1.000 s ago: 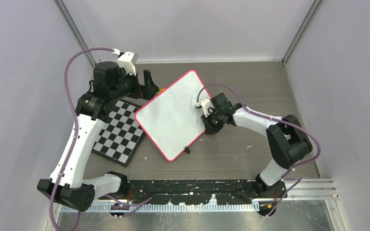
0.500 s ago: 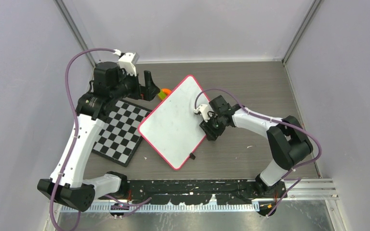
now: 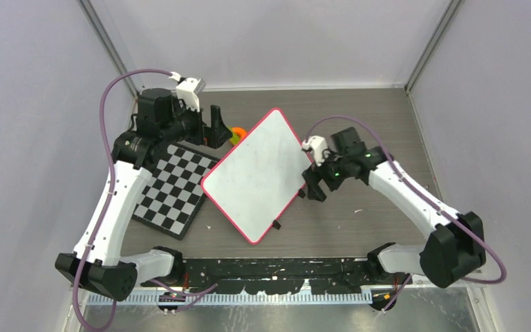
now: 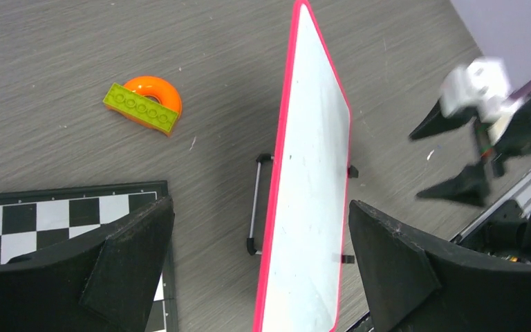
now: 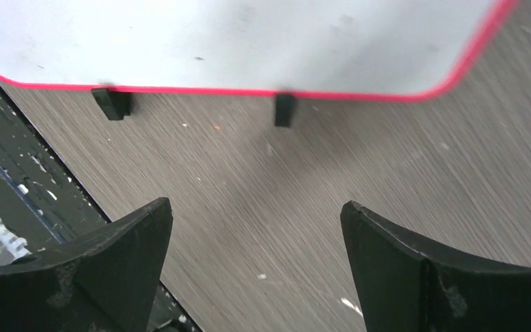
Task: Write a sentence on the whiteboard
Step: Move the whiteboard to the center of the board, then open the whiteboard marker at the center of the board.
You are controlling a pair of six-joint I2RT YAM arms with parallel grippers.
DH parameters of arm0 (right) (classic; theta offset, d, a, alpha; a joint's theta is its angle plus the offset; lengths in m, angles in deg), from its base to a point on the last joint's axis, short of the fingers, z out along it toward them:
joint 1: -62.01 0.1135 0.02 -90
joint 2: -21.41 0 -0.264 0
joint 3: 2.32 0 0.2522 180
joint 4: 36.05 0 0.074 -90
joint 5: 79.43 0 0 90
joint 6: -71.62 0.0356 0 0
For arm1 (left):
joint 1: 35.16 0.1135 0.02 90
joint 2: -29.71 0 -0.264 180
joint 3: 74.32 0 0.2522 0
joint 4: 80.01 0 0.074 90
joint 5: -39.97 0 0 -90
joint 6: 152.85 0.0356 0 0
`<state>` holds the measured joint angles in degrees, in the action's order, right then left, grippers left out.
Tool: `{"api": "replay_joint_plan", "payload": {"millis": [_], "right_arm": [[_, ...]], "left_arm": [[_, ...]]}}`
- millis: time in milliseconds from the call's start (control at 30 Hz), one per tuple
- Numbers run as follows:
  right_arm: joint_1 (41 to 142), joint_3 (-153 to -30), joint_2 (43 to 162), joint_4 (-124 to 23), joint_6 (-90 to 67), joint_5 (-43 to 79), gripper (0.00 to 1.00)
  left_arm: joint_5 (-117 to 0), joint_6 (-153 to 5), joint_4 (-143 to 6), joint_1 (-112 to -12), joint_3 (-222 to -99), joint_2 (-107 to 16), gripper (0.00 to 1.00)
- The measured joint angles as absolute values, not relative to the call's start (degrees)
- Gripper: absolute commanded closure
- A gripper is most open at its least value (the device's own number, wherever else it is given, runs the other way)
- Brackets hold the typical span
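Observation:
The whiteboard, white with a pink-red rim, stands tilted at mid-table, turned like a diamond. Its face is bare apart from faint smudges; the sentence is out of view. Two black clip feet sit on its lower edge. My left gripper hovers open at the board's far-left corner, nothing between its fingers. My right gripper is open just off the board's right edge, apart from it. In the right wrist view that gripper spans bare table below the whiteboard.
A black-and-white checkerboard lies left of the board. An orange ring with a green brick rests on the table beside the board's far-left edge. A wire stand leg shows behind the board. Walls close in on three sides.
My right gripper opened, let go of the whiteboard's right edge and drew back to the right. The board turned a little and shifted slightly toward the near side. The left arm barely moved.

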<state>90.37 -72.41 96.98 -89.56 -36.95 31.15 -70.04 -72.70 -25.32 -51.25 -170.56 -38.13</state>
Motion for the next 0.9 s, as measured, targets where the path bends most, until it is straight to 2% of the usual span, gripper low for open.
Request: {"api": "replay_joint_plan", "payload": {"millis": [200,433,700,900], "right_arm": [[71.9,-78.88,93.27,-105.27,-46.63,35.28,0.04],[52.63,-81.18,95.41,-121.38,-66.45,29.75,0.1],[37.17,-82.69,104.63,-124.27,-89.56,23.41,0.1],[31.75,-84.13,110.6,-121.16,-105.71,22.69,0.11]], "left_arm": [[-74.93,-68.02,-21.89,-51.25,-172.22,-40.38,0.0],[-81.8,-64.94,-18.57,-51.25,-172.66,-41.43,0.0],[-91.76,-61.44,-13.89,-51.25,-173.47,-44.31,0.0],[-95.57,-60.32,-10.46,-51.25,-175.5,-46.5,0.0]]}}
